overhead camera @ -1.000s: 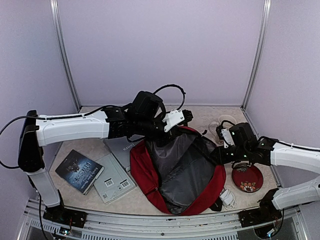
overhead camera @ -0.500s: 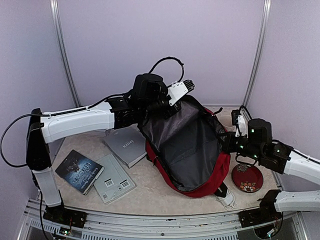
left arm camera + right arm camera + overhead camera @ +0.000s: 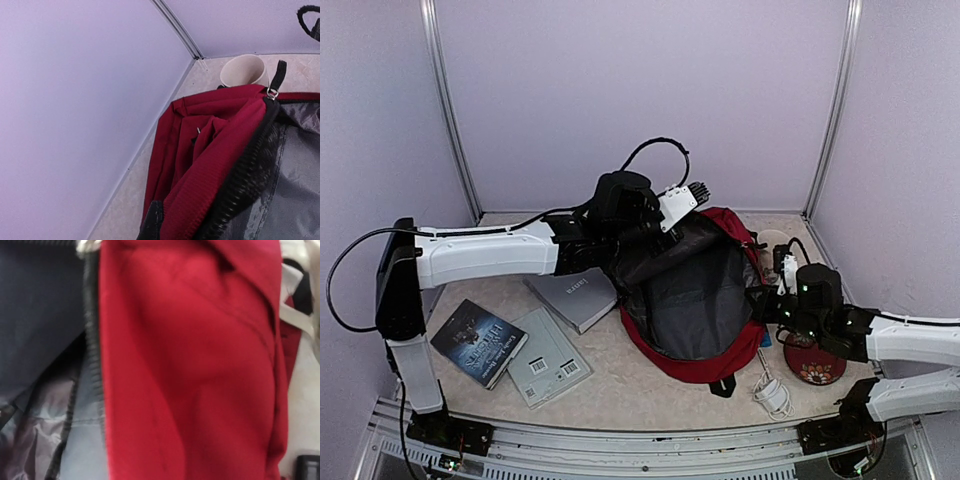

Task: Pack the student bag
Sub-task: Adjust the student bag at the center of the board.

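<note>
The student bag (image 3: 692, 300) lies open in the middle, its grey lining facing up. My left gripper (image 3: 636, 240) is shut on the bag's back-left rim and holds it raised. In the left wrist view the red fabric (image 3: 215, 165) and black zipper run down to a dark fingertip (image 3: 153, 222). My right gripper (image 3: 764, 304) is at the bag's right rim and appears shut on it. In the right wrist view red fabric (image 3: 200, 380) fills the frame and hides the fingers.
A dark book (image 3: 478, 340), a grey book with barcodes (image 3: 548, 360) and a grey notebook (image 3: 575, 295) lie left of the bag. A red plate (image 3: 816, 366) and a white cable (image 3: 772, 392) lie at the right. A cream mug (image 3: 245, 71) stands behind the bag.
Both grippers lifted the bag's open rim off the table, then lowered it a little. The bag has shifted back and to the right, away from the front edge.
</note>
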{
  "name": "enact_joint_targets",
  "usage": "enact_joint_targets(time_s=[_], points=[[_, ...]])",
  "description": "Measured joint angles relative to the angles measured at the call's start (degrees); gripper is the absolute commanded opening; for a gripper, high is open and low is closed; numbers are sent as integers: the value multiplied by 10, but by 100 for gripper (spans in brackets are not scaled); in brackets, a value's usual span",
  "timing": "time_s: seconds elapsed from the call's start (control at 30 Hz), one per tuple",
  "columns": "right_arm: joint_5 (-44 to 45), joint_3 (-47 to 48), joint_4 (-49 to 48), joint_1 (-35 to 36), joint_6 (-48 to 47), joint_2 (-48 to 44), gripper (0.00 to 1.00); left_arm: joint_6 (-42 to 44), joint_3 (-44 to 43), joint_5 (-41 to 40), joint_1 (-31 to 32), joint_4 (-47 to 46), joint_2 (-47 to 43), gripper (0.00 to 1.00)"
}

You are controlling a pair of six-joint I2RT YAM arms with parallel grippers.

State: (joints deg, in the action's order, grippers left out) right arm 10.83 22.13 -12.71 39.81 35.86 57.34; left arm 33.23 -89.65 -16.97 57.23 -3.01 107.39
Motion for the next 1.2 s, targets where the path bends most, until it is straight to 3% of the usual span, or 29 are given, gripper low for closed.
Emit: enact_joint_targets(time_s=[0.13, 0.2, 0.27, 0.37, 0.47, 0.7, 0.8, 0.93, 1.2], points=[[-5, 44, 62, -9, -3, 12, 61, -36, 10, 0, 5, 4, 20, 31], [-2, 65, 89, -10, -1, 10, 76, -44, 10, 3, 11, 10, 25, 44], [10, 87, 129, -10, -4, 3, 81, -54, 7, 13, 14, 18, 28, 61], [24, 116, 195, -10, -17, -19, 81, -70, -28, 38, 16, 42, 42, 80], [12, 147, 245, -10, -42, -37, 77, -83, -75, 76, 12, 70, 56, 88], [-124, 193, 266, -10, -145, -57, 74, -107, -80, 133, -31, 89, 66, 83], [-196, 196, 247, -14, -182, -32, 65, -118, -94, 137, -68, 89, 101, 83], [-265, 227, 209, -33, -198, 66, 54, -133, -95, 145, -106, 90, 150, 83], [-281, 245, 151, -97, -157, 265, 50, -173, -94, 186, -139, 84, 176, 88]])
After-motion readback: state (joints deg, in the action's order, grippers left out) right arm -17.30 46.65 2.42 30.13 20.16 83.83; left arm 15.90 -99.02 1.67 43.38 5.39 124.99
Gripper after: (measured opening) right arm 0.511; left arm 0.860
